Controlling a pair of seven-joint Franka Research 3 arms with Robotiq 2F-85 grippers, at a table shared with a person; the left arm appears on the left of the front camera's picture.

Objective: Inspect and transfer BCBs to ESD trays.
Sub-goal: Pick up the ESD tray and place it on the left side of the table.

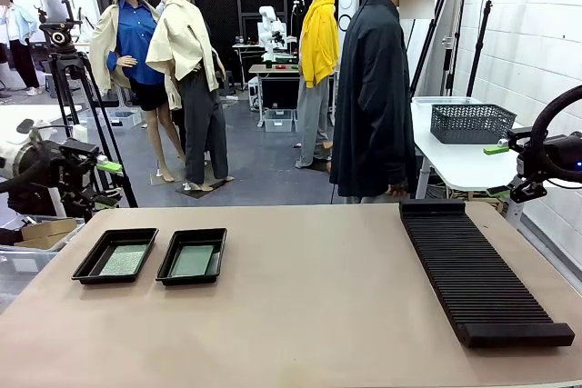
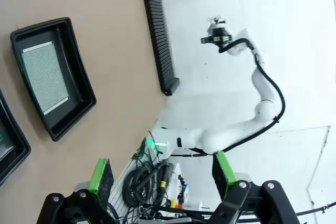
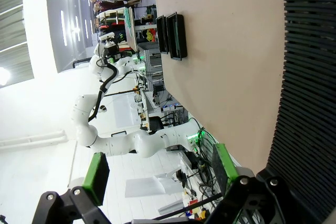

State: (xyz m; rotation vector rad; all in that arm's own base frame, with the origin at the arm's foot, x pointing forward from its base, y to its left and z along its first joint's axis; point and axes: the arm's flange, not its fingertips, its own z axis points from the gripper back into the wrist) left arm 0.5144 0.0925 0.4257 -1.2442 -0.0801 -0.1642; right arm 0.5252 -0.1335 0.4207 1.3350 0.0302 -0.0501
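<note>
Two black ESD trays lie side by side on the table's left part. Each holds a flat green BCB. My left gripper hangs open off the table's left edge, above and behind the trays. From its wrist I see one tray with its BCB, and a corner of the other tray; the left gripper holds nothing. My right gripper stands open beyond the table's far right corner. In its wrist view the right gripper is open with nothing between the pads, and both trays lie far off.
A long black ribbed rack lies along the table's right side. A person in a dark coat stands at the far edge. A perforated plastic basket sits on a white table behind.
</note>
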